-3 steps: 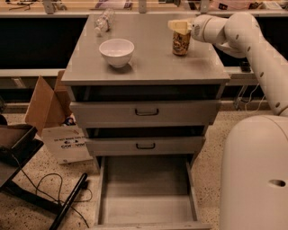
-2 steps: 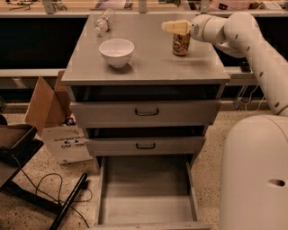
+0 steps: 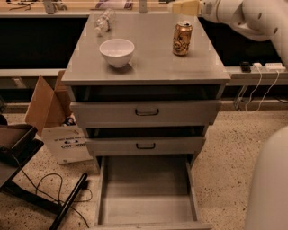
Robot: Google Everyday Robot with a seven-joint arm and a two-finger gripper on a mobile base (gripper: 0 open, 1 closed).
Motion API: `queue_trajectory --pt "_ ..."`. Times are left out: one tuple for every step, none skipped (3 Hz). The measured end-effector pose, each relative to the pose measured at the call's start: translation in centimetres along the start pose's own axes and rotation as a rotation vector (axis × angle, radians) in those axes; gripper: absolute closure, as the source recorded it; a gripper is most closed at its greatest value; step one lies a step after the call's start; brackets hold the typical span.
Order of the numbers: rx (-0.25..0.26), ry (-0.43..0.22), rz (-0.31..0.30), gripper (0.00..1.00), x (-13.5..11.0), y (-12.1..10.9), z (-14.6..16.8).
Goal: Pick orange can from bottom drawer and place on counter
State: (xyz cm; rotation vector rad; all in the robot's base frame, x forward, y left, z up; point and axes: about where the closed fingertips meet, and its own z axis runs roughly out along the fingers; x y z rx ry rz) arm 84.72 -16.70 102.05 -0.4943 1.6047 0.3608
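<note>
The orange can (image 3: 182, 39) stands upright on the counter (image 3: 148, 65), at its back right. My gripper (image 3: 184, 7) is at the top edge of the view, above and just behind the can, apart from it, open and holding nothing. The arm reaches in from the upper right. The bottom drawer (image 3: 146, 211) is pulled fully out at the foot of the cabinet, and nothing shows inside it.
A white bowl (image 3: 117, 51) stands on the counter's left half, and a clear plastic bottle (image 3: 104, 21) lies at its back left. The two upper drawers stand slightly ajar. A cardboard box (image 3: 45, 105), a white box (image 3: 69, 143) and cables sit on the floor at left. My white body (image 3: 270, 188) fills the lower right.
The gripper has risen up and back from the orange can. The can stays standing on the counter.
</note>
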Motion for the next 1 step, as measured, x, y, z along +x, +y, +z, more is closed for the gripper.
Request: queue_trajectory --pt "0.144 0.005 -0.152 0.00 -5.62 1.25 -2.31"
